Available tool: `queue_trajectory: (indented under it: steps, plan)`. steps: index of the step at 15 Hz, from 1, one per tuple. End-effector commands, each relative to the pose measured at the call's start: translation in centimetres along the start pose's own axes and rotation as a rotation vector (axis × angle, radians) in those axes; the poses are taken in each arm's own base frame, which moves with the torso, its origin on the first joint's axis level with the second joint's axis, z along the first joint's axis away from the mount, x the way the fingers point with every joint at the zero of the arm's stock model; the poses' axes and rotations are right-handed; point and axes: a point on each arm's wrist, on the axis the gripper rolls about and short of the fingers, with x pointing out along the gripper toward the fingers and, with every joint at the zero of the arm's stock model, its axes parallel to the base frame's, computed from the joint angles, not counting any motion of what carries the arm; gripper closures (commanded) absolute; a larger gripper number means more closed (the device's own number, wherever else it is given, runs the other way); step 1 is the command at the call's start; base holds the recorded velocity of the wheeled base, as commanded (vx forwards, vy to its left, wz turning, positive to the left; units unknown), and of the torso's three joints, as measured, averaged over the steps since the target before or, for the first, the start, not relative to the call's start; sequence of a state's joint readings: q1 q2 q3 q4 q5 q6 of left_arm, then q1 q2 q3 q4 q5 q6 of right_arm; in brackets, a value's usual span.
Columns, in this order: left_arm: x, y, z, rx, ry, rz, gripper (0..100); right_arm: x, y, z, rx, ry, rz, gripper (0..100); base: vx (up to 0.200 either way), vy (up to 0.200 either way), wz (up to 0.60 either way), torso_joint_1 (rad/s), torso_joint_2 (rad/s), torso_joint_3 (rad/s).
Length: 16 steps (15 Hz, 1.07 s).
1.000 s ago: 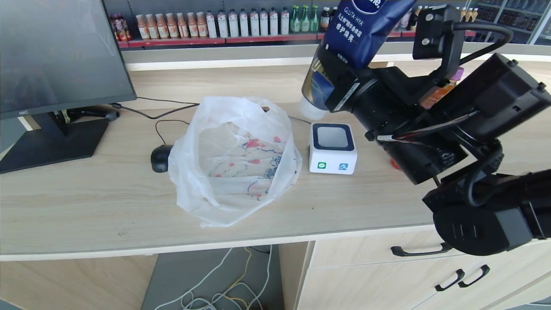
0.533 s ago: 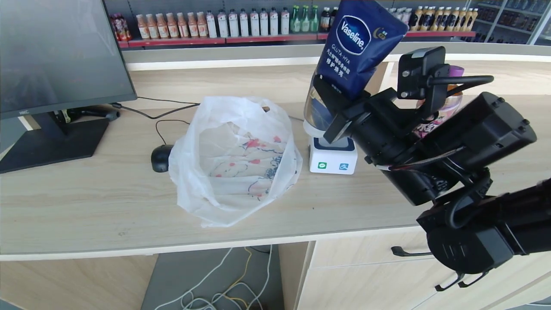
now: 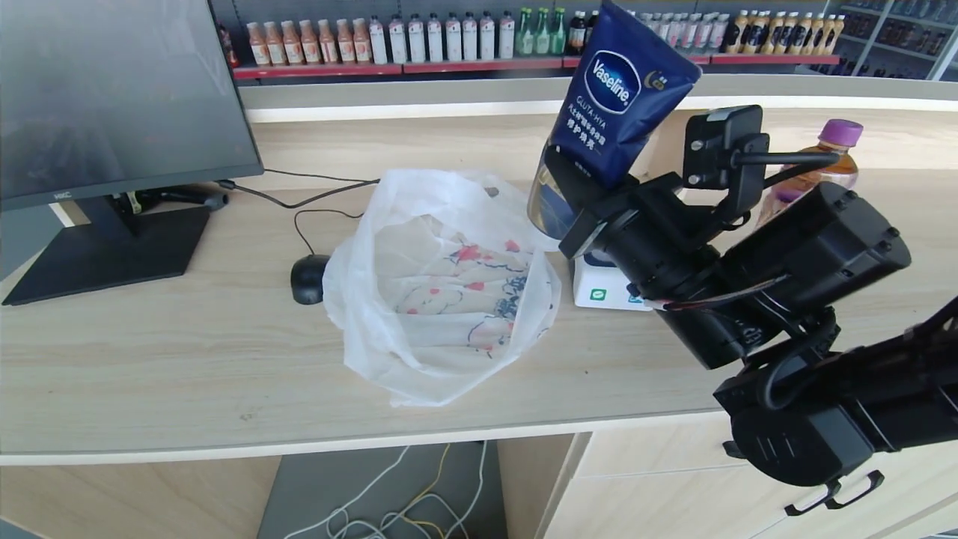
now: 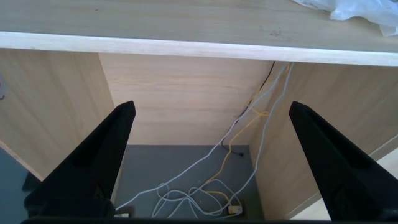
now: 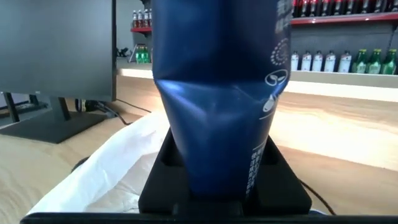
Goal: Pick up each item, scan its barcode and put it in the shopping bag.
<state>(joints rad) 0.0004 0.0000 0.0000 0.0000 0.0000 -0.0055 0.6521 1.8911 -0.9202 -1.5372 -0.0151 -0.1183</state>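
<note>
While the desk (image 3: 150,359) carried the shopping bag (image 3: 441,299) just left of my right hand (image 3: 580,198), that hand gripped the blue pouch (image 3: 617,105) above the scanner (image 3: 602,288); being soft, it could slip free, I judged.

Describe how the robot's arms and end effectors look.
The right arm is matte black, built of thick cylindrical segments with small bolts; black cables run along it, and a boxy camera sits on a bracket. The left end effector has two black wedge-shaped fingers.
</note>
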Motion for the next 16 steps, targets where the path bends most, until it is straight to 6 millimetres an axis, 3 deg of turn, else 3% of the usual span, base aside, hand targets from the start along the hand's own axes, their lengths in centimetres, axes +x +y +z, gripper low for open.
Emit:
queue_trajectory:
  steps: [1,5,16]
  plan:
    - [0.0,0.0,0.0,-0.001,0.0,0.001,0,0.0,-0.1,-0.2,0.001,0.003,-0.011,100,0.0,0.2,0.0,-0.002,0.0,0.007]
    - [0.0,0.0,0.0,0.001,0.0,0.0,0,-0.4,0.0,-0.6,0.018,0.023,-0.009,100,0.0,0.2,0.0,0.001,0.0,0.005]
    - [0.0,0.0,0.0,0.001,0.0,0.0,0,-1.3,0.0,-1.0,0.018,0.086,-0.003,100,0.0,0.0,0.0,0.0,0.0,0.0]
